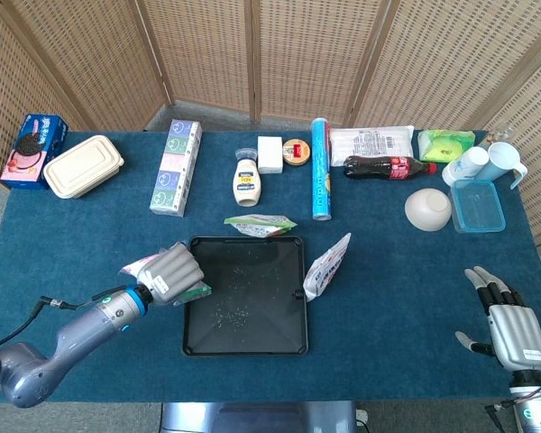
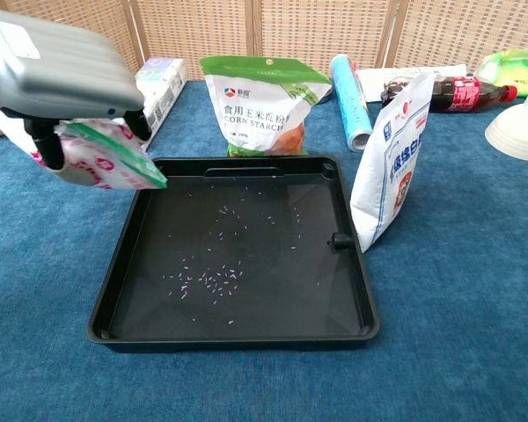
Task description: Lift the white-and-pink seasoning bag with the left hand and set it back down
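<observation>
My left hand [image 1: 173, 274] [image 2: 60, 66] grips the white-and-pink seasoning bag [image 2: 101, 160] [image 1: 142, 266] and holds it off the table, just left of the black tray [image 1: 198, 338] [image 2: 352, 290]. The bag's green-edged corner [image 1: 198, 290] pokes over the tray's left rim. The hand covers most of the bag from above. My right hand [image 1: 514, 327] hovers open near the table's front right corner, fingers spread, holding nothing; the chest view does not show it.
A corn starch bag [image 2: 255, 101] stands behind the tray and a white-and-blue bag [image 2: 392, 163] leans at its right rim. Along the back lie a tissue box [image 1: 177, 167], mayonnaise bottle [image 1: 247, 183], blue roll [image 1: 320, 167], cola bottle [image 1: 388, 167], bowl [image 1: 428, 209] and containers.
</observation>
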You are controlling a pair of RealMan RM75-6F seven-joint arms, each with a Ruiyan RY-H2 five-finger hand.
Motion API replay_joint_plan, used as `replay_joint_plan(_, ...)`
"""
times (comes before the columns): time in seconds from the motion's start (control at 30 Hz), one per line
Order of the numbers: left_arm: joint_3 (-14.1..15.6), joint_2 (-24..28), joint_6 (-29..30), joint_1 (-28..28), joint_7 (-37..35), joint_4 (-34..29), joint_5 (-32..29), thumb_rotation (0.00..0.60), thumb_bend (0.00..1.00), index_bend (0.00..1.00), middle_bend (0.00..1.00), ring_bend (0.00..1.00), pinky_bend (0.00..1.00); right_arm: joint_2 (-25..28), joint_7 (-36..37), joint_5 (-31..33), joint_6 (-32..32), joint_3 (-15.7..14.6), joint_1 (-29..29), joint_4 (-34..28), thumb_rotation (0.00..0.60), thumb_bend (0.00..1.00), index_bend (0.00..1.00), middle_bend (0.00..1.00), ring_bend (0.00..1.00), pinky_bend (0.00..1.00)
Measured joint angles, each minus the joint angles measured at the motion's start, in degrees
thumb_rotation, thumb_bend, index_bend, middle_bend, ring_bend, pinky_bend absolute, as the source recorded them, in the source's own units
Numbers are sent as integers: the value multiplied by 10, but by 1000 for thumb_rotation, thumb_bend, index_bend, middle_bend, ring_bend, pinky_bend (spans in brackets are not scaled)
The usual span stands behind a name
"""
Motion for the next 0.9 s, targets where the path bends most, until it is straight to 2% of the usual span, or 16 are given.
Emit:
replay_joint_plan(0.17, 13, -6, 15, -18, 53, -17, -31, 600, 498, 932, 747, 688, 578, -2, -4, 2, -3, 0, 1, 2, 600, 0, 0, 71, 136, 155)
replay_joint_plan(0.37, 32, -16, 56, -63, 128, -51, -145, 600, 502, 932, 747, 688, 577, -2, -1, 4, -2, 2, 1, 3, 600, 0, 0, 71, 136, 154)
replay_joint_plan(0.5, 54, -30, 111, -104, 207, -74, -229, 600, 503, 932, 747, 688, 578, 0, 3, 6, -5, 2, 2, 4, 600, 0, 0, 71, 135, 154)
replay_joint_plan(0.6, 73, -48, 144, -128, 238, -81, -264, 600, 503, 932, 747, 688, 578, 0, 3, 5, -5, 2, 2, 5, 600, 0, 0, 70, 136, 155)
replay_joint_plan(0.9, 96, -67, 165, -146, 238, -76, -267, 600, 504, 932, 748, 688, 578, 1, 5, 7, -4, 2, 2, 4, 600, 0, 0, 71, 135, 154)
